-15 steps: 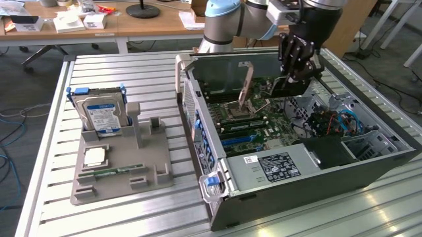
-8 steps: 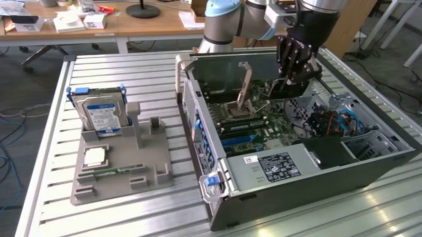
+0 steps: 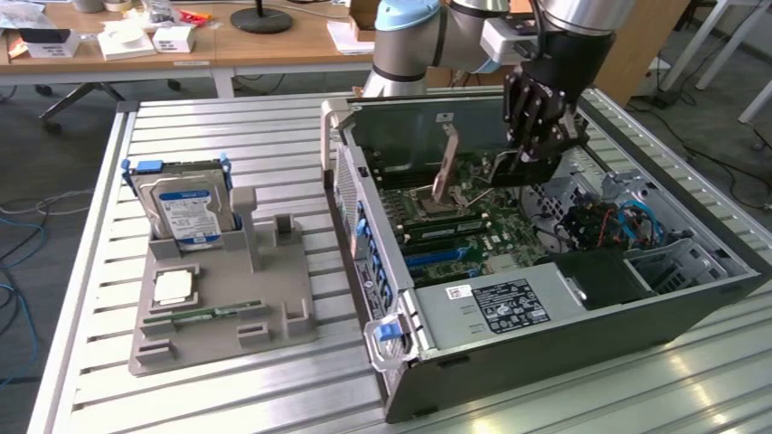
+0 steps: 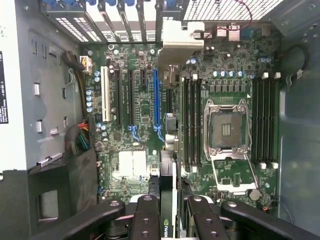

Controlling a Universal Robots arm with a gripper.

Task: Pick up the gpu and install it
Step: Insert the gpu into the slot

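The gpu [image 3: 449, 167] stands on edge inside the open computer case [image 3: 675, 298], over the motherboard [image 3: 453, 226], and my gripper [image 3: 534, 149] reaches down from above and is shut on it. In the wrist view the gpu [image 4: 168, 192] runs edge-on away from my gripper [image 4: 170, 222], between the black fingers [image 4: 145, 215], and its metal bracket [image 4: 181, 40] is near the case's rear slots. The card hangs just beside the long blue slot [image 4: 156, 100]. Whether it touches the board I cannot tell.
A grey holder [image 3: 277, 307] at the exterior view's left carries a silver hard drive [image 3: 183, 210] and a slim green memory stick [image 3: 208, 314]. Inside the case are the power supply [image 3: 497, 303], cables [image 3: 609, 226] and the open CPU socket [image 4: 227, 130].
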